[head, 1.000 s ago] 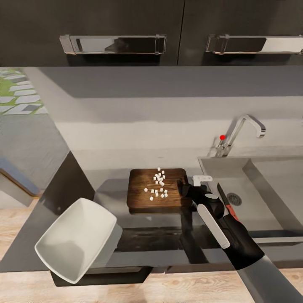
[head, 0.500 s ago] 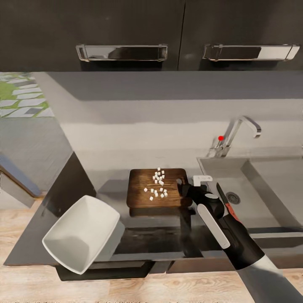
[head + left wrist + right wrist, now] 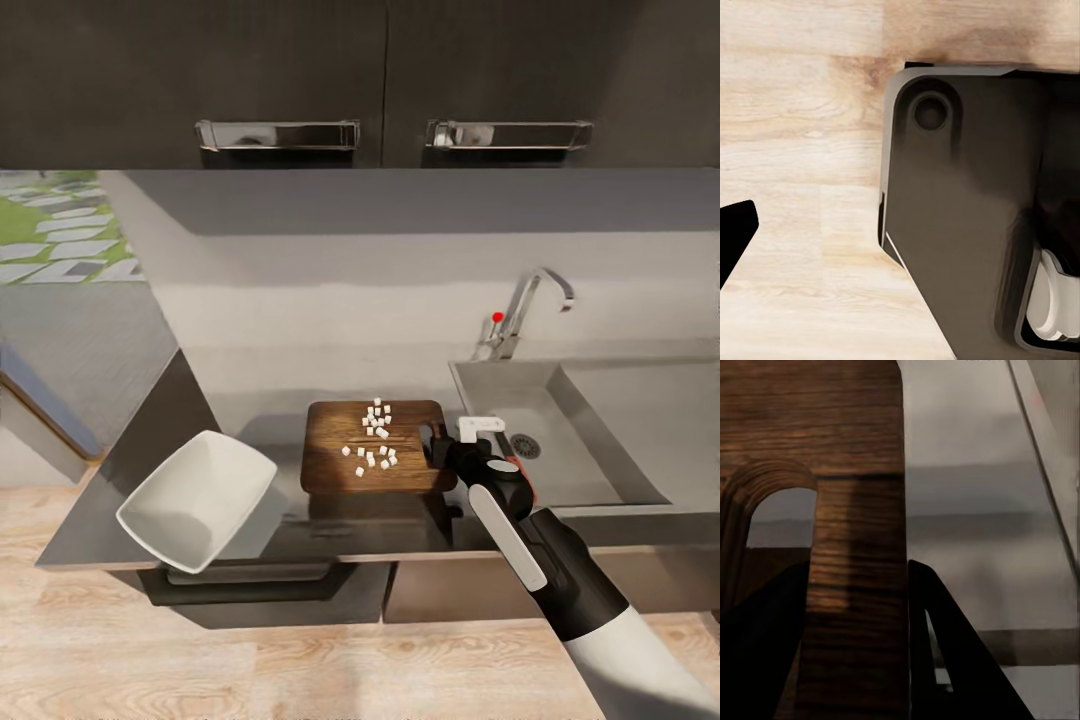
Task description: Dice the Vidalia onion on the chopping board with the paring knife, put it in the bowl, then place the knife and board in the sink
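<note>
From the head camera I see one chopping board (image 3: 373, 447) held up above the countertop (image 3: 260, 512), with the diced onion (image 3: 375, 441) scattered on top, roughly twenty small white cubes, too fine to count exactly; my right gripper (image 3: 440, 449) sits at the board's sink-side end, I judge so that I can tilt the board and tip the dice out; one white bowl (image 3: 196, 497) stands tilted near the counter's front edge, well apart from the board; one sink (image 3: 600, 440) lies to the right, with one tap (image 3: 525, 309); the paring knife I cannot make out.

On the left wrist camera I see wooden floor (image 3: 802, 150) and a dark part of the robot; whether that gripper is released or clenched I cannot tell.

On the right wrist camera two dark fingers (image 3: 945, 652) straddle the board's end beside its handle slot (image 3: 780, 517); the jaws look clenched on the wood, counter grey beyond.
</note>
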Motion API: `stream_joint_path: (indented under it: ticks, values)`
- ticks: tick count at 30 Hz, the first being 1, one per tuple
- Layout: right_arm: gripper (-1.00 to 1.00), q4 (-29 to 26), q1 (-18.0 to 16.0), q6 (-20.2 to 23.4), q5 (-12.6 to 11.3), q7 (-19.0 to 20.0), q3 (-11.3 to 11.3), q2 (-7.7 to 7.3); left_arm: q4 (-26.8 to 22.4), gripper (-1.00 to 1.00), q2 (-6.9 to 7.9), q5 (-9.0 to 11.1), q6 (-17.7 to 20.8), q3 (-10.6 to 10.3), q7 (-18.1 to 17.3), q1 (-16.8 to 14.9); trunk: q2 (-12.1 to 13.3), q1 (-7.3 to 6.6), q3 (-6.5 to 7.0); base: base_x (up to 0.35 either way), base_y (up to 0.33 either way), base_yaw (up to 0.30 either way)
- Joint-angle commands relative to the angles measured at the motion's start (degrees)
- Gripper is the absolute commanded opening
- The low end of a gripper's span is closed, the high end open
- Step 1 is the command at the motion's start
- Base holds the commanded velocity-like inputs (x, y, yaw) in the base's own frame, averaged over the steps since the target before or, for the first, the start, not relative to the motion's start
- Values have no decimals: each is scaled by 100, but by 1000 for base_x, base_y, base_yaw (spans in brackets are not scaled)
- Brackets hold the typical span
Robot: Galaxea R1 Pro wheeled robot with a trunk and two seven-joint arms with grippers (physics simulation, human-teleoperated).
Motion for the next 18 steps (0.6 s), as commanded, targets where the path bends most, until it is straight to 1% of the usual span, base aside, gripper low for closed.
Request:
stream_joint_path:
  ticks: [1,18]
  values:
    - [-100,-9,-7,9,-55,-57,16,-6,-8,100,0,26,-6,5,-8,2,-10,3,0,-54,-12,0]
    - [-100,-12,-7,9,-58,-59,16,-14,-8,100,-1,26,-6,4,-8,2,-10,3,154,-5,-1,0]
